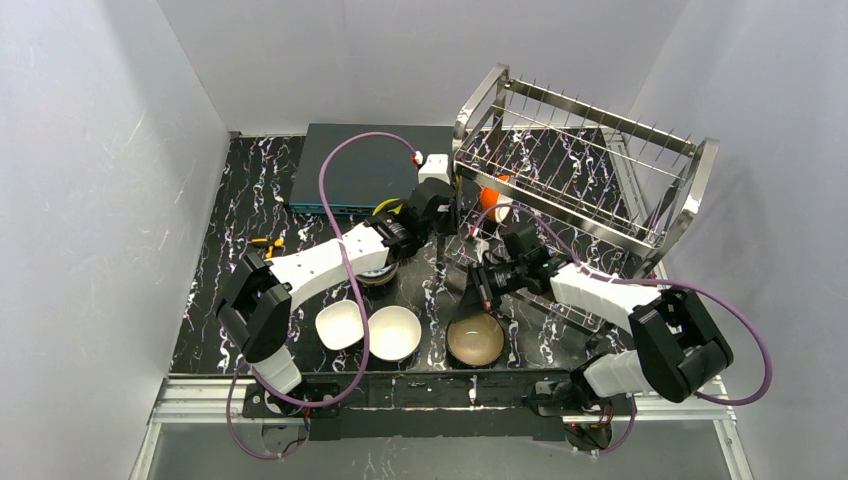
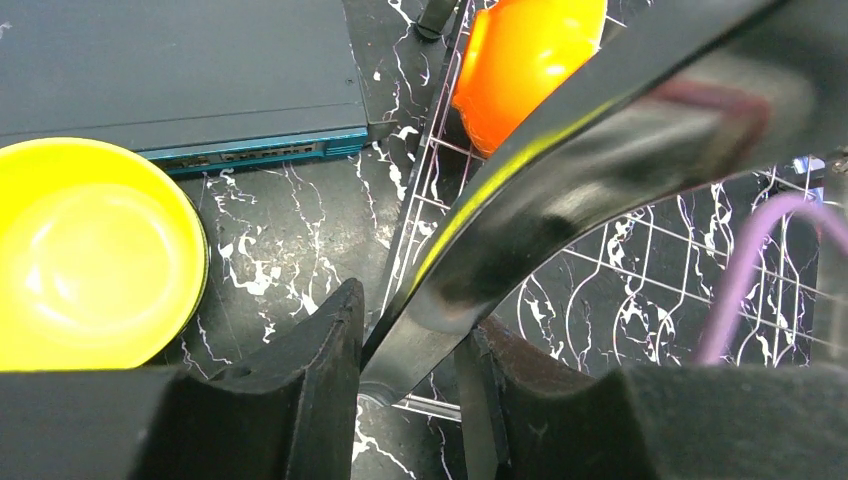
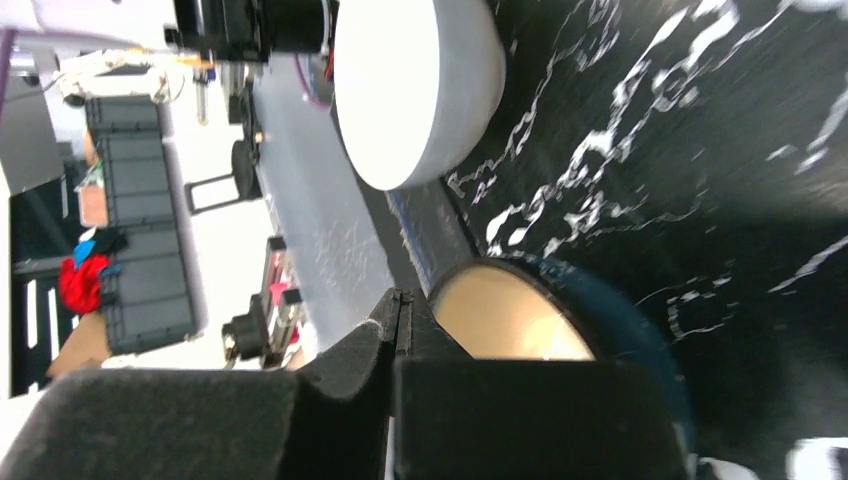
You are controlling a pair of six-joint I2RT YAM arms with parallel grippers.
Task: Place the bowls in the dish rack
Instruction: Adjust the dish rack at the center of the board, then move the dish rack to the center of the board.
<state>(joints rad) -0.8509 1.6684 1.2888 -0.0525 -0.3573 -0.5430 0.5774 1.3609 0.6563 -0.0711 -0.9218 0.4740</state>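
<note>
L gripper (image 2: 410,325) pinches metal post of dish rack (image 1: 580,170).

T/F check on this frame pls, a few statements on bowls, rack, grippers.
1. An orange bowl is in the dish rack. True.
2. The right gripper is open. False: it is shut, by the tan bowl.
3. Two white bowls sit on the table. True.
4. The yellow bowl is in the rack. False: it sits on the table beside the dark box.
5. The left gripper has the rack's metal post between its fingers. True.
</note>
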